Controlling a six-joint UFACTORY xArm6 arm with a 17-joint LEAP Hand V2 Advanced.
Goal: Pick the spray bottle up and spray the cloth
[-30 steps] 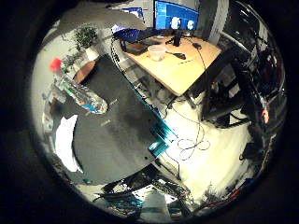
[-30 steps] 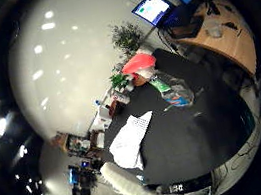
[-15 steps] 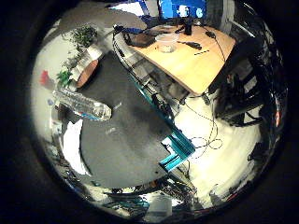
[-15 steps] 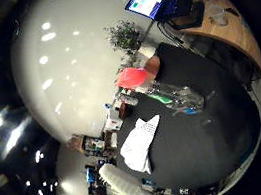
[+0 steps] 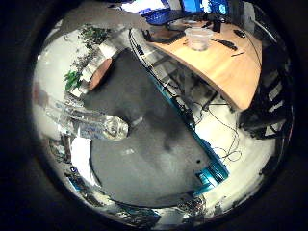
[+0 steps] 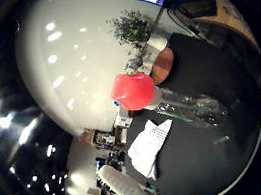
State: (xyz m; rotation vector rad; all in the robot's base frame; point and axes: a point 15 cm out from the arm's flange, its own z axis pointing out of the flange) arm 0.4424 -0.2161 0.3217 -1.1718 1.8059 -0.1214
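Clear plastic spray bottle (image 6: 188, 110) with a red trigger head stands on the dark worktop (image 5: 159, 163) beside the white cloth (image 6: 149, 145); light, slick, best gripped mid-body. Hand's state: cannot tell.

Little of the hand (image 6: 132, 191) shows: one pale, whitish, rounded finger segment curving along the rim of the thumb-side view, smooth-surfaced, with darker parts at its base. No screws or markings can be made out.
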